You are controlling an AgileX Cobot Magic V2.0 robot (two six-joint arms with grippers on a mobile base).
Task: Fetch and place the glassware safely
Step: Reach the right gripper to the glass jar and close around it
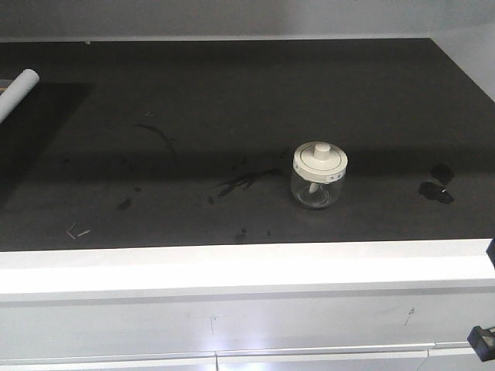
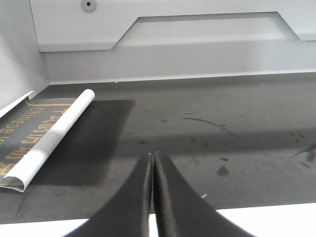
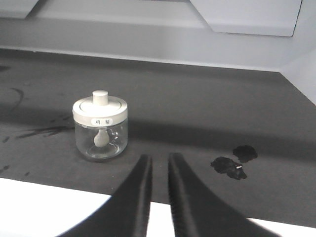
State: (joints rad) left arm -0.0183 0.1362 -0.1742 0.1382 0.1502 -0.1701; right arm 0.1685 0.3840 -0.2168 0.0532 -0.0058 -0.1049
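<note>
Left gripper (image 2: 152,157): I see both black fingers meeting at the tips, low centre.
Rolled sheet (image 2: 55,134): lies at far left on the mat, gold lettering on its flat part.
Dark mat (image 2: 232,128): scuffed and smudged.
Back wall (image 2: 197,59): white, with a recessed panel.

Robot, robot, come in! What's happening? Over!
Left gripper shut, empty. Right gripper slightly open, empty. Small clear white-lidded glass jar upright, untouched. Path looks clear.

I see a dark matte surface (image 1: 232,100) smeared with scuff marks (image 1: 240,183), and a white ledge (image 1: 232,267) runs along its near edge. A partly rolled printed sheet (image 2: 52,136) lies at the far left beside the side wall. A few black scraps (image 3: 226,165) sit over on the right, well apart from it.
</note>
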